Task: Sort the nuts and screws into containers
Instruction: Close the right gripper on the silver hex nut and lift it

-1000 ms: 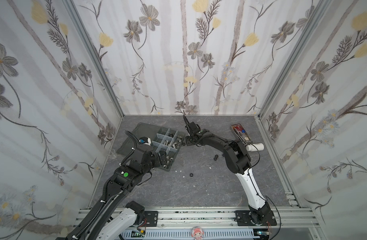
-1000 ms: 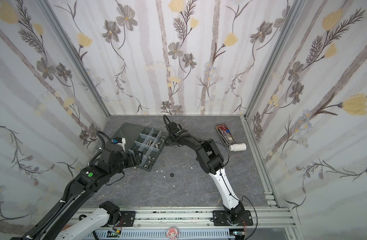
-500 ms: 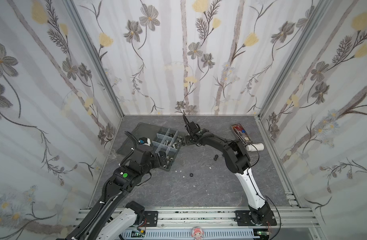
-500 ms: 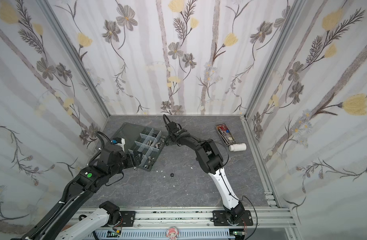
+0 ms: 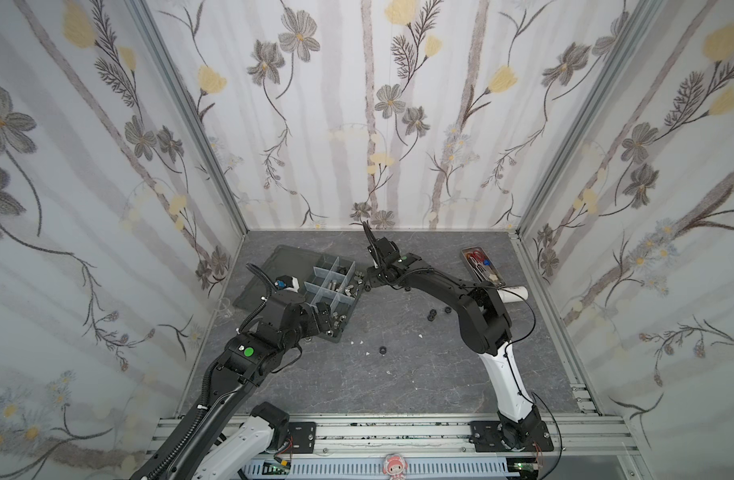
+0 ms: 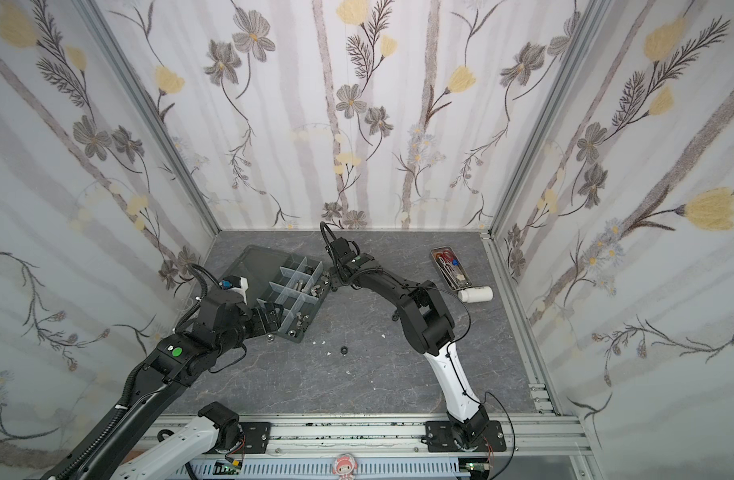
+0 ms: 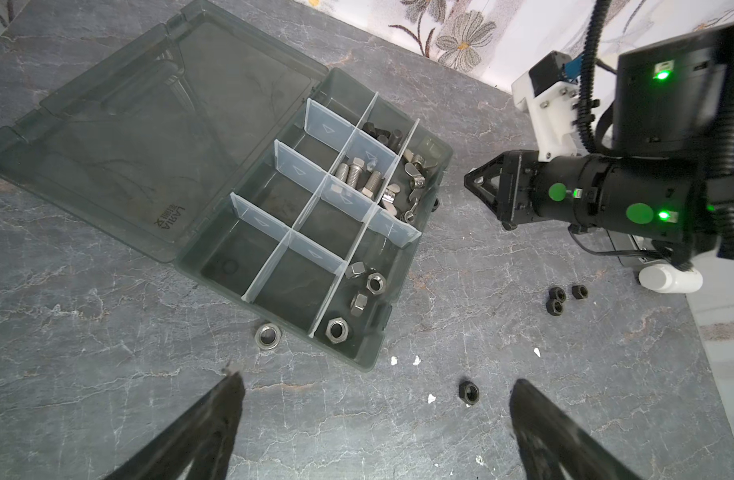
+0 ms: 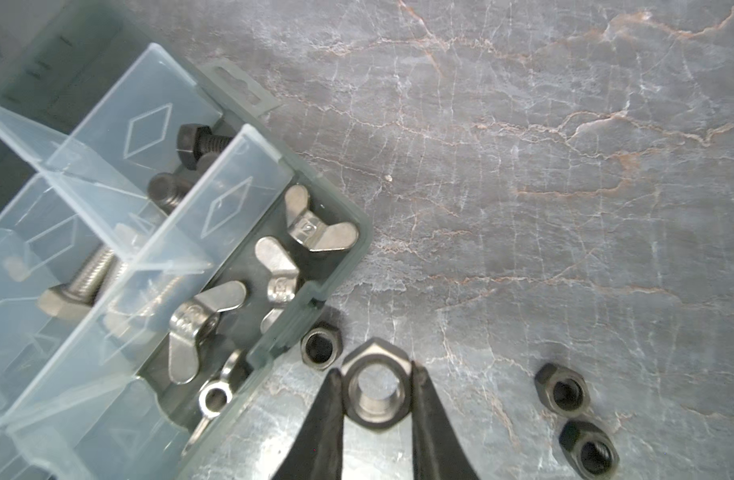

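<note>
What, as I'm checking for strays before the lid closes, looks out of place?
A silver hex nut lies on the table just outside the organizer box, not with the silver nuts inside. Black nuts lie loose on the table too, among white specks. The right gripper grips another silver nut.

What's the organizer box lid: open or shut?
Open. The lid lies flat on the table, hinged back from the box, whose compartments are exposed.
</note>
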Controlling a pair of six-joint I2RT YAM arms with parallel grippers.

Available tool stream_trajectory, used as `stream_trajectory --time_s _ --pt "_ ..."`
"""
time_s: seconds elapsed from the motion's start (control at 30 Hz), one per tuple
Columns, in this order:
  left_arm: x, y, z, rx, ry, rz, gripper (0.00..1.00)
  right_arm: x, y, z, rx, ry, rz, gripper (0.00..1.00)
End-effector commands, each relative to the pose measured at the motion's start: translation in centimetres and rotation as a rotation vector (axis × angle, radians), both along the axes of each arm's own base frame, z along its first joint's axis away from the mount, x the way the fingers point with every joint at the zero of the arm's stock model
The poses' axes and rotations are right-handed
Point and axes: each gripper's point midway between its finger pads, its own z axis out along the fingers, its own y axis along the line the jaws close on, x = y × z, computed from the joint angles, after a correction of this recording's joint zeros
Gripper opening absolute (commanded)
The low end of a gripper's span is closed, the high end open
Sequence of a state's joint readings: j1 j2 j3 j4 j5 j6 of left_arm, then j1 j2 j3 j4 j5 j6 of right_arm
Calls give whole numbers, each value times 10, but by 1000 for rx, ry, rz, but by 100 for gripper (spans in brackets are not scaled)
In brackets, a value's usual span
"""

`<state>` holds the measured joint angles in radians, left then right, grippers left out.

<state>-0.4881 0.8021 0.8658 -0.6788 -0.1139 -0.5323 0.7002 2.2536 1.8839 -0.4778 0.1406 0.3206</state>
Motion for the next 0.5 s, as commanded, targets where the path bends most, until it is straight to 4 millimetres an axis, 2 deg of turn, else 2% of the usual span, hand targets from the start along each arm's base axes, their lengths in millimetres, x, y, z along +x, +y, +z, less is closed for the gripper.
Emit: stream_trajectory --time_s 0.0,0.17,0.37,0.47 --pt "-1 4 0 -7 5 30 100 -7 0 21 8 -32 11 14" --pt "-2 7 -4 -8 14 53 100 -26 2 43 30 -57 36 14" --pt "-1 12 -8 -14 33 98 100 -60 13 65 81 -79 98 14" --pt "-2 13 -9 -22 35 113 100 -79 21 69 108 -75 141 14"
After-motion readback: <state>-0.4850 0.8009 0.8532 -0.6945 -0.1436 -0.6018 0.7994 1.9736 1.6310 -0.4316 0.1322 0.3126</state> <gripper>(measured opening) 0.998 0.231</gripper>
